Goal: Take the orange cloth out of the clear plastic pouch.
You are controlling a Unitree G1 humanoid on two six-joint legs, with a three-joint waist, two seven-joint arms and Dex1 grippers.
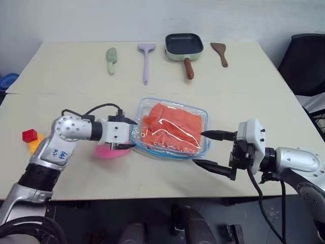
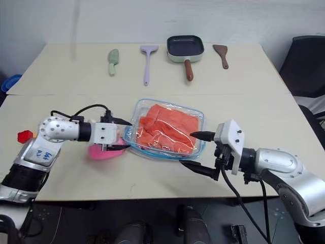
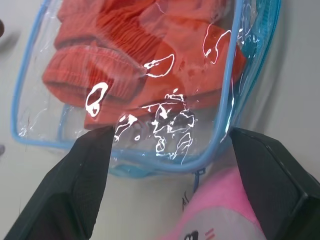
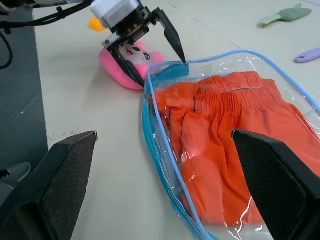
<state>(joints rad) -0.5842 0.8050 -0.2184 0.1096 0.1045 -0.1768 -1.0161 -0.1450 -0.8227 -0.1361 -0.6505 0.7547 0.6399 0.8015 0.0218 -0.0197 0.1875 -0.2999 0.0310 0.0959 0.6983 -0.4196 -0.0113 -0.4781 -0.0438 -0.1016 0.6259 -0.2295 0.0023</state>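
Observation:
The clear plastic pouch (image 1: pixel 138 134) with light-blue edging lies flat in the middle of the table. Inside it the orange cloth (image 1: pixel 172 127) lies folded, its gathered hem showing through the plastic (image 3: pixel 120 55). My left gripper (image 1: pixel 136 134) is open at the pouch's left corner, one finger on each side of that corner (image 3: pixel 200 150) without pinching it. My right gripper (image 1: pixel 198 148) stands open just off the pouch's right edge. Its upper fingertip is close to the blue edging and its lower finger hangs over the table in front. The right wrist view shows the left gripper (image 4: pixel 165 72) at the far corner.
A pink plush toy (image 1: pixel 109 151) lies under my left gripper, touching the pouch corner. A red block (image 1: pixel 29 135) sits at the table's left edge. Along the back lie a green spatula (image 1: pixel 111 59), a purple spatula (image 1: pixel 146 61), a pan (image 1: pixel 184 48) and a brown spatula (image 1: pixel 220 53).

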